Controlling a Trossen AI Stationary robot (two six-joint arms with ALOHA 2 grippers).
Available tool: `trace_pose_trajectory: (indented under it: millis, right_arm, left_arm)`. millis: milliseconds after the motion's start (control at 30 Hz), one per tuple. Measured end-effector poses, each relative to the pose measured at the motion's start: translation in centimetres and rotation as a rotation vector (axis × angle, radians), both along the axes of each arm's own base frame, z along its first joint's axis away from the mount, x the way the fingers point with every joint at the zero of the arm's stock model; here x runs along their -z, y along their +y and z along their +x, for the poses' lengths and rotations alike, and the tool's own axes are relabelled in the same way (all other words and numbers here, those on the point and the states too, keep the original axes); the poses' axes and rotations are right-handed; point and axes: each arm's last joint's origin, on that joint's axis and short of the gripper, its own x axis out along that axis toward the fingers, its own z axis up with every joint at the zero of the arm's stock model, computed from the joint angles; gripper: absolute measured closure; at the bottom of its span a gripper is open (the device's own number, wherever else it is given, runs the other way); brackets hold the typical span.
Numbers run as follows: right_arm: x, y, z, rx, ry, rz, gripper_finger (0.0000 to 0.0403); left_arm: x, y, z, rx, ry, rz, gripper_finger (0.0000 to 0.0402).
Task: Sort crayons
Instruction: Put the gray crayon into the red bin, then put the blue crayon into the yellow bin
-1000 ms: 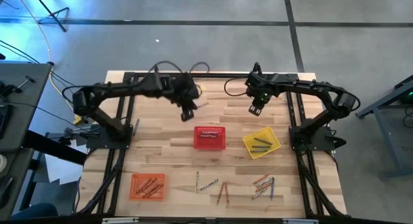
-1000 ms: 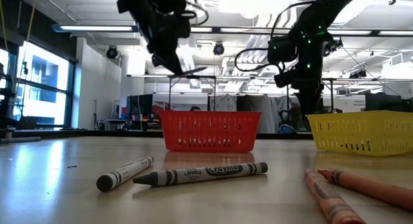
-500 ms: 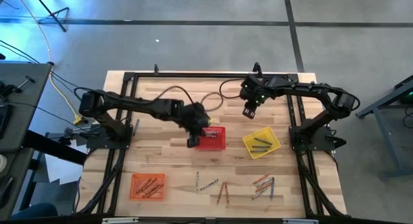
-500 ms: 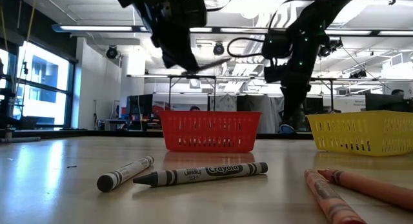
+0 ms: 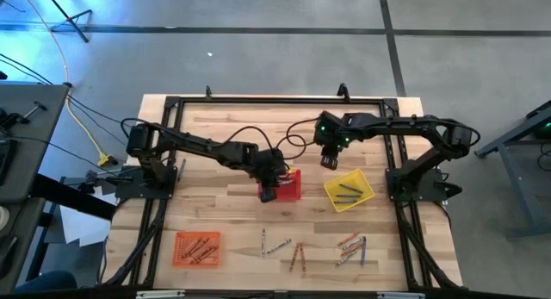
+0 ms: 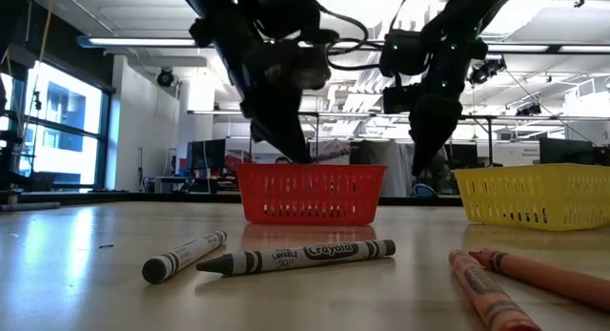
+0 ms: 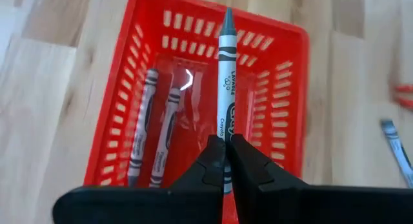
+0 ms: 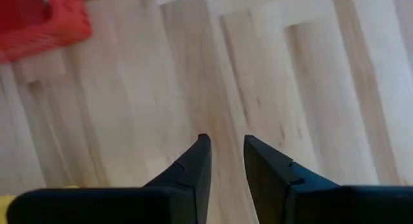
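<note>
Two grey crayons (image 7: 151, 127) are lying inside the red mesh basket (image 7: 284, 88) near the middle of the table (image 5: 215, 135), while the left gripper (image 7: 225, 161) is hovering over that basket with its fingers clamped on a third grey crayon (image 7: 226, 82). Loose crayons (image 5: 353, 246) are lying along the table's front edge, others are sitting in the orange basket (image 5: 197, 248) and yellow basket (image 5: 349, 189), and the right gripper (image 8: 224, 162) is hanging above bare wood between the red and yellow baskets, fingers apart and holding nothing.

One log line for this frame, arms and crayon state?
left gripper: shut on grey crayon, over red basket | right gripper: open, empty, above bare table
</note>
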Motion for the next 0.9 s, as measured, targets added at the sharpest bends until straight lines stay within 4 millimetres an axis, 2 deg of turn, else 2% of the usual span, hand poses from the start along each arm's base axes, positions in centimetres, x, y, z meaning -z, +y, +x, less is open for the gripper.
trace_pose_trajectory:
  millis: [300,833,900]
  right_arm:
    - [-0.1,1.3,0.7,-0.053,-0.022,-0.012,0.0316]
    - [-0.1,1.3,0.8,-0.077,-0.028,-0.025,0.0316]
    - [-0.1,1.3,0.8,-0.078,-0.029,-0.026,0.0316]
  left_arm:
    - [0.4,-0.2,0.0,-0.060,0.023,0.009,0.0379]
    - [0.4,-0.4,0.0,-0.033,0.019,0.025,0.0325]
    - [-0.1,-0.4,-0.1,-0.040,0.042,0.015,0.0319]
